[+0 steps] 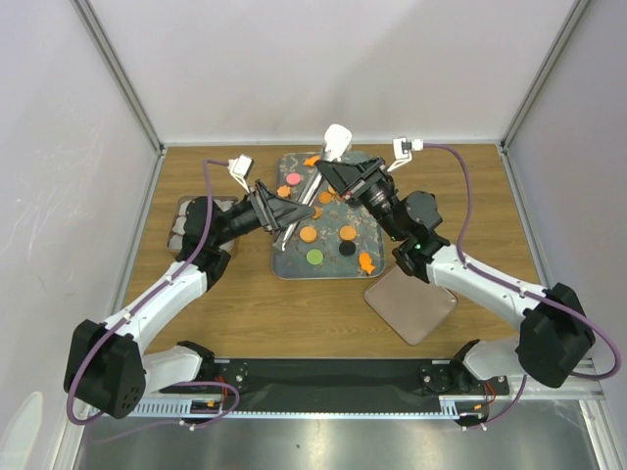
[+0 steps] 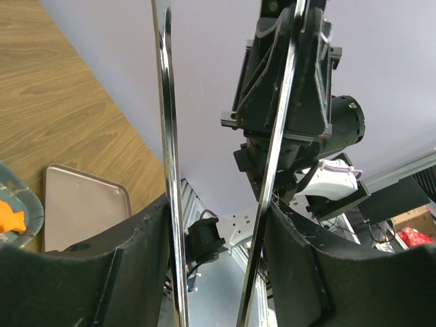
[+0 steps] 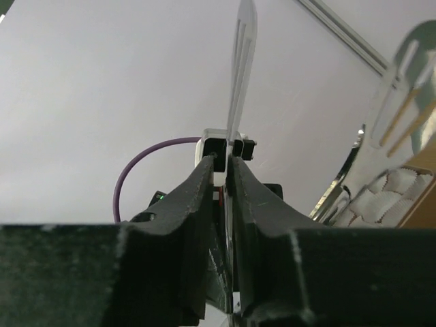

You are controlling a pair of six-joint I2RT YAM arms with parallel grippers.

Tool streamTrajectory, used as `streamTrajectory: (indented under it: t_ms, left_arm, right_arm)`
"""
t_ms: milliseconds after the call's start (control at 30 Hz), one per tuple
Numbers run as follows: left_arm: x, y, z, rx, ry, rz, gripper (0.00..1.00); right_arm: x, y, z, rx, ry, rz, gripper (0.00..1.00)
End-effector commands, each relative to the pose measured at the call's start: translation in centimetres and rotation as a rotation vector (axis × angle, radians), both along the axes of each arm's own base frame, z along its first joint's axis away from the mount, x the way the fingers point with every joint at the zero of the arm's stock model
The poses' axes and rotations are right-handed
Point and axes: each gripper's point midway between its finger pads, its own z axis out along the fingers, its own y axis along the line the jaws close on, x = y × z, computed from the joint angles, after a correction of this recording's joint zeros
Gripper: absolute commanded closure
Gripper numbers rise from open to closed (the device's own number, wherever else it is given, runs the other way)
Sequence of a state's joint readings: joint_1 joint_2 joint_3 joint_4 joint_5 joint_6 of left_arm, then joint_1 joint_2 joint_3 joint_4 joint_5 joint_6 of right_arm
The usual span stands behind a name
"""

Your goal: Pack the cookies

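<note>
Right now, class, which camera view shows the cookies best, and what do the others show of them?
The top external view: the cookies lie spread across the floral tray, colours and shapes clear. The left wrist view catches only one orange cookie at its left edge. The right wrist view shows none.

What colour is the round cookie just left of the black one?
The cookie is green; the top external view shows it best.

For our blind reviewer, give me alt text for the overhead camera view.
Over a floral tray of small coloured cookies, the left tool grips metal tongs and the right tool holds their white slotted end.
</note>
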State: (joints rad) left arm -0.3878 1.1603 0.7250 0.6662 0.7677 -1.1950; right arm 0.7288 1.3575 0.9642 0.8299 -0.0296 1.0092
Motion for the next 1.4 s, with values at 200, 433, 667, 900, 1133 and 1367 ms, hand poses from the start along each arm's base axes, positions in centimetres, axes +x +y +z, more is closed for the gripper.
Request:
streamTrajectory:
  t_ms: [200,433,667,900,1133,1367]
  left_arm:
    - [0.4,0.4,0.5,0.046,-0.061,0.035,0.45]
    - [0.5,0.6,0.6,0.084,-0.08,0.056,0.45]
    - [0.9,0.6,0.1,0.127,-0.081,0.069,0.45]
    - [2.6,1.7,-2.3,0.303,-0.068,0.162,0.45]
    - [4.7,5.6,-7.2,0.674,-0.057,0.392,0.46]
    - [4.5,7.9,-13.0,0.93,0.02,0.483,0.49]
  right_arm:
    - [-1.1,-3.5,2.7,0.01,-0.049,-0.12,0.44]
    - [0.1,-5.5,-0.7,-0.118,0.114,-0.239,0.24]
    - [-0.3,-10.7,-4.5,-0.279,0.261,-0.433,0.16]
    - [-1.9,-15.7,-6.9,-0.54,0.303,-0.56,0.12]
    - [-1.6,-19.3,-9.4,-0.787,0.306,-0.626,0.13]
    - [0.6,-20.3,-13.2,-0.919,0.346,-0.502,0.14]
